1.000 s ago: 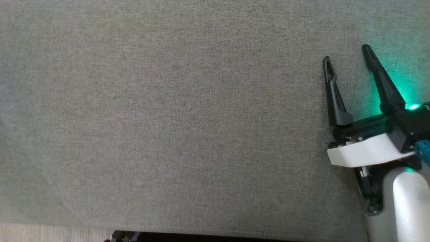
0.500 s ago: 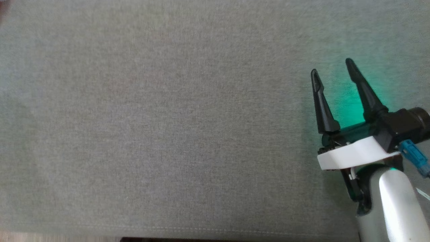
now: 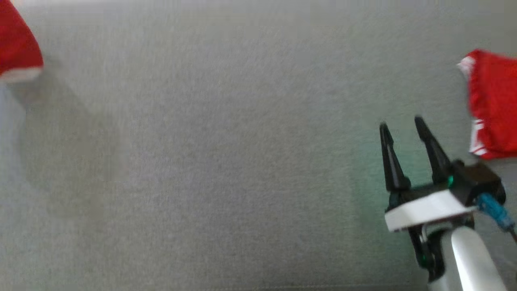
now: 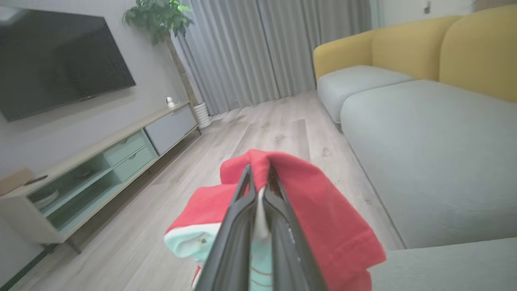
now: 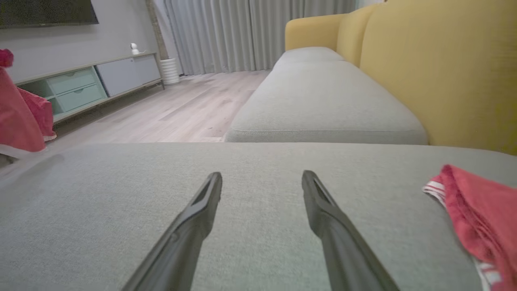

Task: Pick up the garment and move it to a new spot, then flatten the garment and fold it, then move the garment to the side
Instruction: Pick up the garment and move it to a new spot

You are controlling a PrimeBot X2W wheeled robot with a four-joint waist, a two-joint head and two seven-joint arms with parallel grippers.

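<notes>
- Head view has shifted; red garment and second red garment now show.
- Left end effector clamps the red garment.
- Right end effector gapes empty over sofa cushion.

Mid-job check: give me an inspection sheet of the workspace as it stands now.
Surface: grey cushion, smooth.
Job's things: red garment hanging from left tool at the cushion's left.
Clutter: second red cloth lying at the cushion's right.
Tools: left tool shut on red garment; right tool open, empty, above cushion.
Cables: blue lead at right wrist.
Surroundings: yellow sofa back, TV, cabinet, curtains, wood floor.
</notes>
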